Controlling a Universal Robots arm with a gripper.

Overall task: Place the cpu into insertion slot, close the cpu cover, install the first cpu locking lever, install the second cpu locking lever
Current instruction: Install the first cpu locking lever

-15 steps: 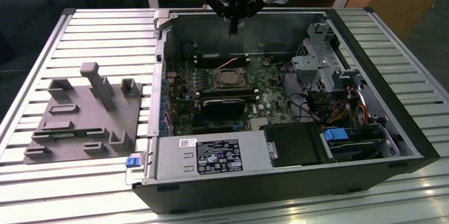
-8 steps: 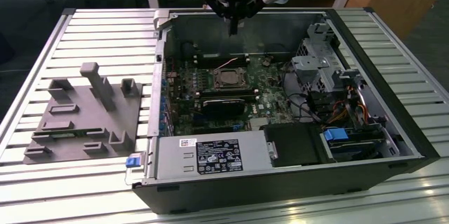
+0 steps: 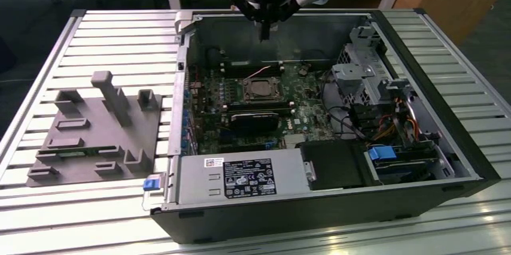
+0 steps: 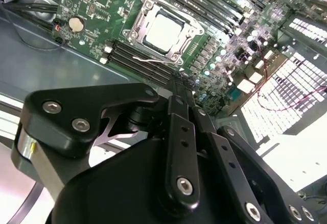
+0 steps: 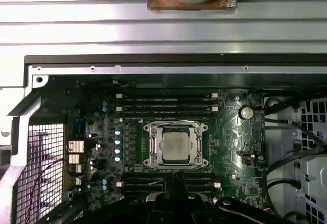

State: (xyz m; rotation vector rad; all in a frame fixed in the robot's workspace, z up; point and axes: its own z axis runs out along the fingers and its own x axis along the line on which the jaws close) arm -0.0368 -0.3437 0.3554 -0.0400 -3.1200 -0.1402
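Just now the small silvery-grey square cpu (image 5: pixel 173 145) is lying mid-way across the green motherboard (image 5: pixel 232 147), framed by the thin silvery metal cpu cover (image 5: pixel 154 147). The black fingers (image 3: pixel 264 29), clenched together and empty, are hovering well clear of that motherboard.

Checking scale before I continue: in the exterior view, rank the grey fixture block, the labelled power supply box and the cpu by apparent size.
1. grey fixture block
2. power supply box, somewhat smaller
3. cpu, by far the smallest
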